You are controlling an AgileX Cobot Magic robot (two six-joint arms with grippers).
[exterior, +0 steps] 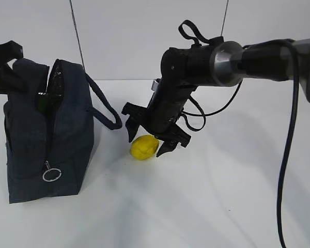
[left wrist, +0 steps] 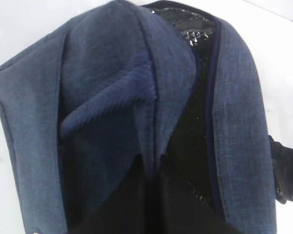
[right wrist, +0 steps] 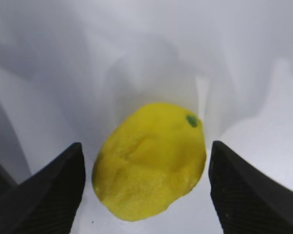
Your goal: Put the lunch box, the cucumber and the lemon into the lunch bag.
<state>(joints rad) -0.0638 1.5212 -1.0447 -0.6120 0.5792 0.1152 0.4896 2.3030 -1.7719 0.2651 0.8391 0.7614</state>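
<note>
White tabletop w/ a plain white wall behind. Bag stands upright at the left, dark navy, top gaping open, black lining showing inside; zipper runs down its near end w/ a silver ring pull hanging low, one looped handle drooping off the right side. Something dark green shows just inside the opening, prob. the cucumber, can't be sure. Lunch box not made out in any view. Lemon lies on the tabletop right of the bag, apart from it. Right gripper angled down over the lemon, fingers spread wide, one on each side; wrist view shows a gap between each black pad and the lemon, so no contact seen there. Lemon has a small green spot at one end. Left gripper sits at the bag's top left edge, mostly cut off by the frame; its wrist view is filled w/ bag fabric and the open mouth, the gripper is closed
</note>
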